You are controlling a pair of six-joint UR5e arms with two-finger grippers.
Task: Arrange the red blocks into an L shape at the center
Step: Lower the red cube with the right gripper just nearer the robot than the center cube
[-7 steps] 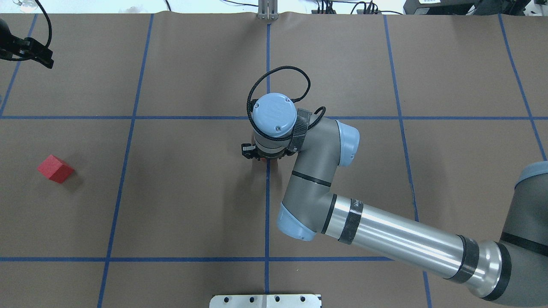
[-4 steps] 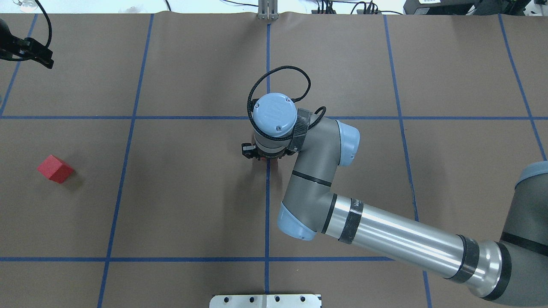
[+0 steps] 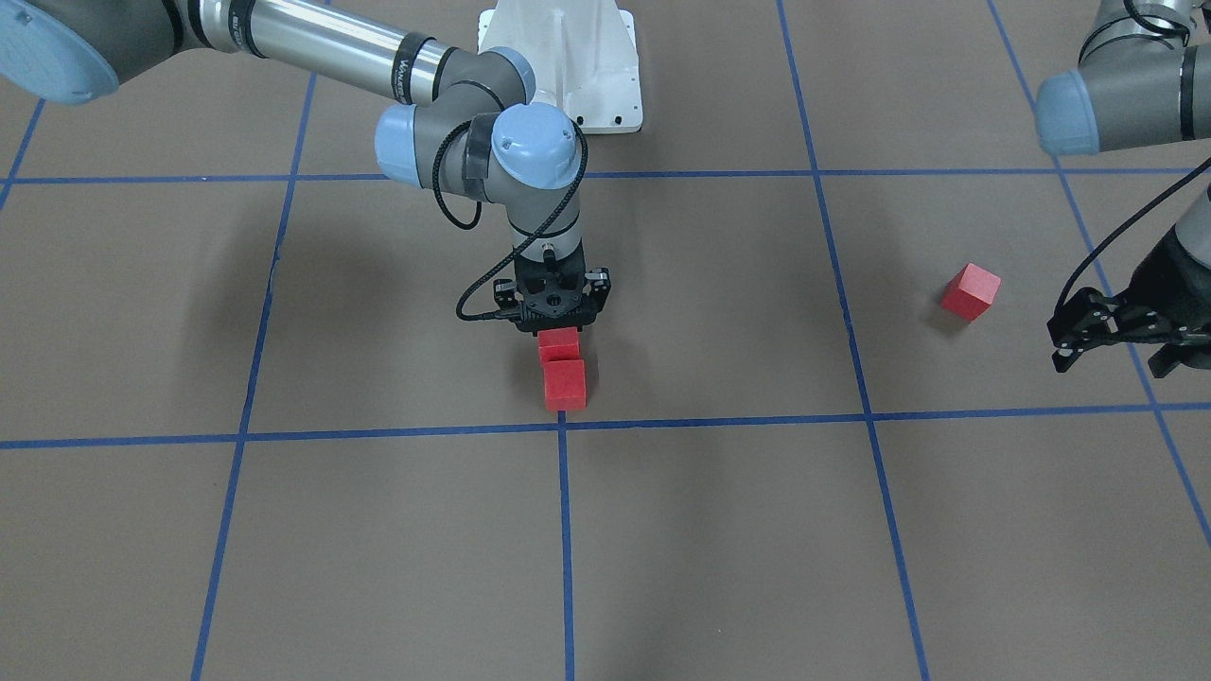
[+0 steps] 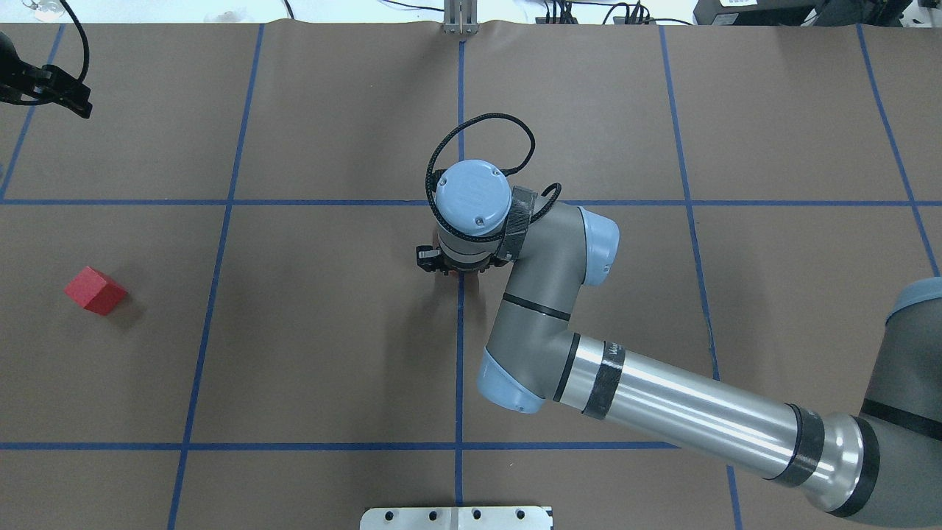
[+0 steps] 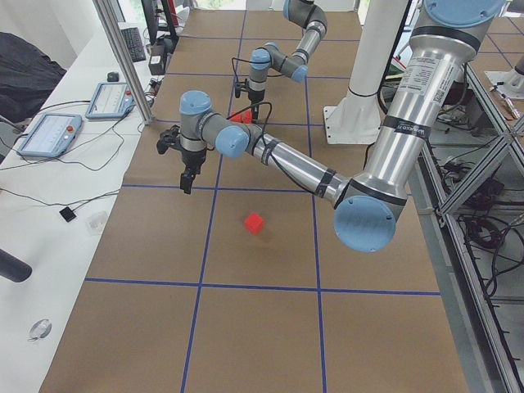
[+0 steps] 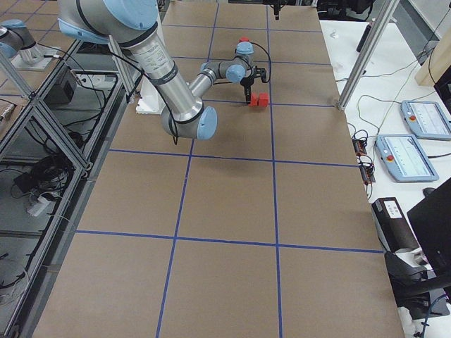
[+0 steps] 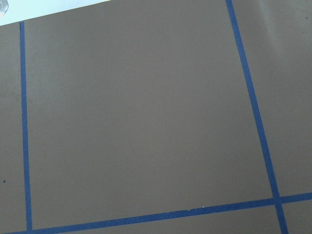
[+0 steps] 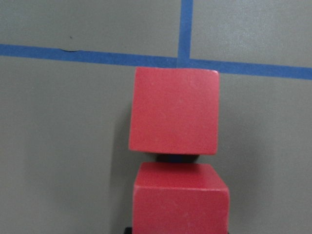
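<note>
Two red blocks lie in a row just on the robot's side of the center [image 3: 563, 423] tape crossing. The front block [image 3: 565, 383] [image 8: 174, 111] rests free on the paper. A narrow dark gap separates it from the rear block [image 3: 559, 346] [image 8: 181, 200]. My right gripper [image 3: 558, 333] stands upright over the rear block and looks shut on its top part. From overhead the wrist [image 4: 471, 199] hides both blocks. A third red block [image 3: 971, 291] [image 4: 95, 290] lies alone far to my left. My left gripper [image 3: 1116, 357] hovers open beyond it, holding nothing.
The white robot base [image 3: 568, 66] stands behind the center. The right arm's forearm [image 4: 662, 405] stretches low across the near right squares. A metal post [image 4: 460, 18] rises at the table's far edge. Screens and cables [image 5: 49, 135] lie on a side bench.
The right wrist has shifted only a few pixels, and less red shows beneath it from overhead. The lone block and the left gripper have not moved.
</note>
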